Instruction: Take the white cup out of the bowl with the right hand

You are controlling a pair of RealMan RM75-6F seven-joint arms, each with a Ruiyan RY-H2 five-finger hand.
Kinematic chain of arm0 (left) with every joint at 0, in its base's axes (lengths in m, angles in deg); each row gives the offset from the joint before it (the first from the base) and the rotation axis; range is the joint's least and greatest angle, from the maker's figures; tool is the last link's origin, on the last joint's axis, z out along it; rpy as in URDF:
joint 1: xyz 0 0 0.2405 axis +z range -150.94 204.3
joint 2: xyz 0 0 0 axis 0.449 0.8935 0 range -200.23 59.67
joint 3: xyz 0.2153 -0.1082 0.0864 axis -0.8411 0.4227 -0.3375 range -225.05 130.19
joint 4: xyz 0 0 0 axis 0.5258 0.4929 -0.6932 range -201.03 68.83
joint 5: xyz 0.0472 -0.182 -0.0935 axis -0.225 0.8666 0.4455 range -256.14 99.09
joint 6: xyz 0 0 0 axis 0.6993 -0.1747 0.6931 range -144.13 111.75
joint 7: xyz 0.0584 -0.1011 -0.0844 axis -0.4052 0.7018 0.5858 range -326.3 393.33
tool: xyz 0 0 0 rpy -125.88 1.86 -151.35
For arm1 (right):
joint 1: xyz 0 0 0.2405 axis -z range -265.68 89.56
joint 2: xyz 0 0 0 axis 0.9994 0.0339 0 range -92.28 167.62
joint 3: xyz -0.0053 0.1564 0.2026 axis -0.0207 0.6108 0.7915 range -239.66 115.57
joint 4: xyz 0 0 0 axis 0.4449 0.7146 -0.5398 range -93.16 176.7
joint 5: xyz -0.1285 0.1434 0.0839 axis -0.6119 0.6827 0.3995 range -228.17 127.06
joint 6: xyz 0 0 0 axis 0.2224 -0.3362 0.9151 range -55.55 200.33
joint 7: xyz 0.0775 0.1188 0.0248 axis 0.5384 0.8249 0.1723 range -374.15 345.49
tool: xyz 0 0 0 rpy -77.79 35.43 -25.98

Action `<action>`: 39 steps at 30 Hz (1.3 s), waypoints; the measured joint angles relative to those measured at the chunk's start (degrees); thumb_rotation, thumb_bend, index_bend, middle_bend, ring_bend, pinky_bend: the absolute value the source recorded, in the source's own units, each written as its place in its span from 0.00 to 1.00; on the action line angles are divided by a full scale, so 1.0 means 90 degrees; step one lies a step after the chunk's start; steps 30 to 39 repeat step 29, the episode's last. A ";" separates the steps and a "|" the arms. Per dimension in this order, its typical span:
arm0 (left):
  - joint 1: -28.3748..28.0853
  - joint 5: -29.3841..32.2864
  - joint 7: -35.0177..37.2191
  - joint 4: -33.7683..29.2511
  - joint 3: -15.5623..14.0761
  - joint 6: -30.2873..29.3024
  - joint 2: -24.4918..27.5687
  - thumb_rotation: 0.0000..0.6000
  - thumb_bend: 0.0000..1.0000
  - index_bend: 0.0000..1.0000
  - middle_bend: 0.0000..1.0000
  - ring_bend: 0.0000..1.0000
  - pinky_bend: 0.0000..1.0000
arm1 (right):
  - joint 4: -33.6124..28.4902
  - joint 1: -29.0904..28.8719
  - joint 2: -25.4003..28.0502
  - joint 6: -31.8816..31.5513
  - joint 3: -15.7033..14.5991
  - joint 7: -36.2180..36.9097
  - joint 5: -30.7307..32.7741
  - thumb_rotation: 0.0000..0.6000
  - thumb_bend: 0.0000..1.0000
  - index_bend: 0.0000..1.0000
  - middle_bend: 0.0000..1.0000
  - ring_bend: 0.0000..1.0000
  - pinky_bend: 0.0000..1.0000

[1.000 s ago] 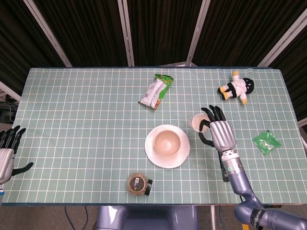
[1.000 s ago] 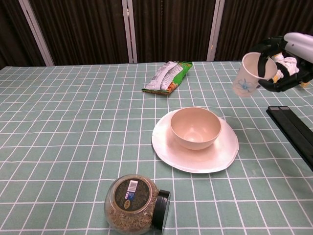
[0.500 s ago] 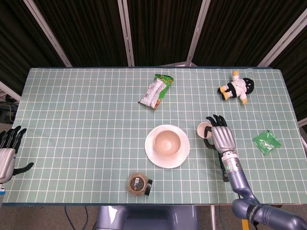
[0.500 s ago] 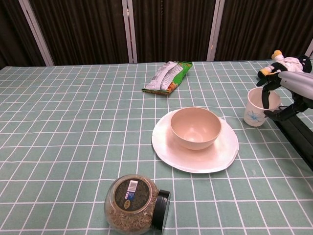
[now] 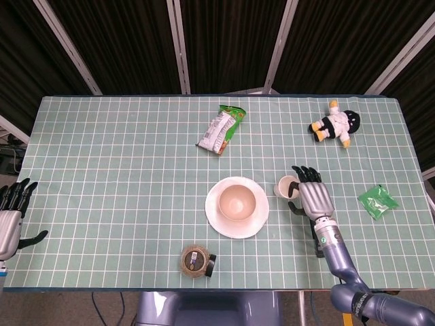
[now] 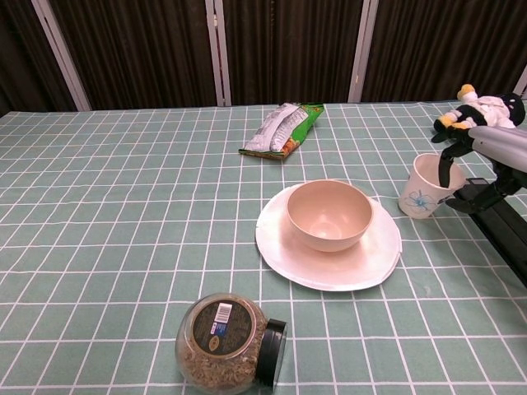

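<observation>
White paper, with a small blue print on its side, makes up the white cup [image 6: 424,196], which we see standing on the table [image 5: 102,163] just right of the plate [image 5: 217,221], at middle right of the chest view. It leans a little away from the plate and is outside the bowl [image 6: 329,216]. Our right hand [image 5: 311,195] is on it: in the chest view dark fingers [image 6: 445,164] hook over the rim on the cup's right side, with the thumb low beside the wall, so we hold the cup in a loose wrap rather than a tight squeeze. In the head view the same hand sits right of centre with the cup's open mouth just at its left.

The bowl rests in the middle of the plate, near frame centre, and shows a bare pink inside. Our left hand [image 5: 12,216] lies at the far lower left edge of the head view, fingers spread apart and holding nothing.

We also see a snack bag [image 5: 221,129] in the upper middle, a plush doll [image 5: 336,124] at upper right, a green packet [image 5: 378,200] at the right edge, and a glass jar [image 6: 224,343] on its side with a black lid at lower centre, below the plate. A black bar [image 6: 494,218] lies along the table under the right forearm.
</observation>
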 measured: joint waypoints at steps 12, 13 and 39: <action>0.0004 -0.0021 0.0030 0.0015 -0.0005 -0.0015 0.0001 1.00 0.00 0.00 0.00 0.00 0.00 | -0.0414 0.0195 0.0310 -0.0366 -0.0122 0.0086 -0.0306 1.00 0.19 0.09 0.00 0.00 0.00; 0.0005 -0.0024 0.0032 0.0018 -0.0006 -0.0017 0.0002 1.00 0.00 0.00 0.00 0.00 0.00 | -0.0455 0.0242 0.0359 -0.0432 -0.0144 0.0120 -0.0358 1.00 0.19 0.07 0.00 0.00 0.00; -0.0012 -0.0062 -0.0079 0.0098 -0.0040 -0.0001 -0.0098 1.00 0.00 0.00 0.00 0.00 0.00 | -0.0118 0.1679 0.1246 -0.2354 -0.1129 0.1249 -0.2118 1.00 0.08 0.00 0.00 0.00 0.00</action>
